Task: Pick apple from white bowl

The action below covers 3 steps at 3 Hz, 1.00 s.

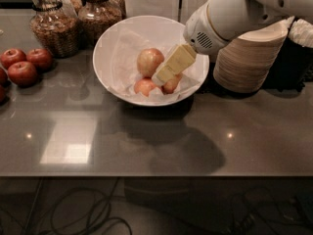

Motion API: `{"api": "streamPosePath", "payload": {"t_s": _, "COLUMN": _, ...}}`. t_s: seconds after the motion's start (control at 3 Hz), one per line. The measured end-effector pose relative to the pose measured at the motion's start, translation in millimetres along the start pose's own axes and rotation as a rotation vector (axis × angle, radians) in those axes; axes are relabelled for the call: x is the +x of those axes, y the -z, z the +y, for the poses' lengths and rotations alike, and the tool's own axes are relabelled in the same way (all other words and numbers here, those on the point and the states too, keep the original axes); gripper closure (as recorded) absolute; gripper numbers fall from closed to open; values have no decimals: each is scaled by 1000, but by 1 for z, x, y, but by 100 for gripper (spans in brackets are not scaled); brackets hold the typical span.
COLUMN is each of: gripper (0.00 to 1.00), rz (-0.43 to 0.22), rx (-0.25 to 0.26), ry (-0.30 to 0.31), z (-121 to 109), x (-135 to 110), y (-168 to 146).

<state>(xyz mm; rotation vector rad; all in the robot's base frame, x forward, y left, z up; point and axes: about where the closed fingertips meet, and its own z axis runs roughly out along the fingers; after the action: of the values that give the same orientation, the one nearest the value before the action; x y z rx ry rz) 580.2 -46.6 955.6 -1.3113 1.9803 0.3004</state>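
The white bowl, lined with crinkled white paper, sits on the grey counter at the back centre. Inside it the apple, large and yellow-gold with a rosy blush, lies in the middle. Two smaller yellow-red apples lie in front of it, one partly hidden by the gripper. My gripper, cream-coloured, reaches down from the upper right into the bowl, its tip just right of the apple and over the small apples.
A stack of tan disposable bowls stands right of the white bowl. Dark red apples lie at the left edge. Glass jars of dry food stand at the back left. The counter's front edge runs across, with cables below.
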Motion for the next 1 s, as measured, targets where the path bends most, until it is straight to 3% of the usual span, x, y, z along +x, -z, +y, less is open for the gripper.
{"api": "streamPosePath", "payload": {"t_s": 0.33, "gripper": 0, "rz": -50, "rx": -64, "ry": -52, "z": -1, "x": 1, "y": -20}}
{"api": "streamPosePath", "payload": {"t_s": 1.0, "gripper": 0, "rz": -105, "rx": -197, "ry": -83, "z": 5, "x": 0, "y": -59}}
